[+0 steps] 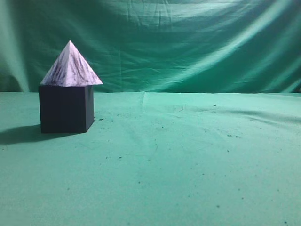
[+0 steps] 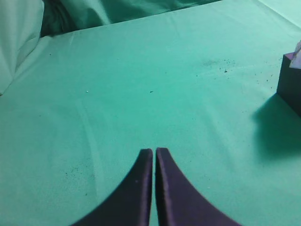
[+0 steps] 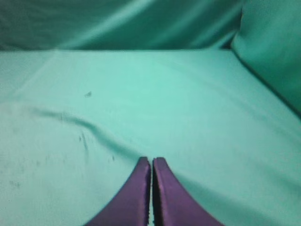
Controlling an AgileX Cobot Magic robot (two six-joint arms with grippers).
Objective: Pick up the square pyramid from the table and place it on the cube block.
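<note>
The white marbled square pyramid (image 1: 71, 67) stands upright on top of the dark cube block (image 1: 66, 108) at the left of the green table (image 1: 178, 160) in the exterior view. No gripper shows in that view. In the left wrist view my left gripper (image 2: 154, 150) is shut and empty above bare cloth; the cube block (image 2: 291, 83) shows at the right edge with a sliver of the pyramid (image 2: 297, 52) above it. In the right wrist view my right gripper (image 3: 151, 160) is shut and empty over the cloth.
A green cloth backdrop (image 1: 188, 42) hangs behind the table. The cloth has a raised wrinkle (image 3: 84, 125) ahead of the right gripper, and small dark specks scatter over it. The cube casts a shadow to its left.
</note>
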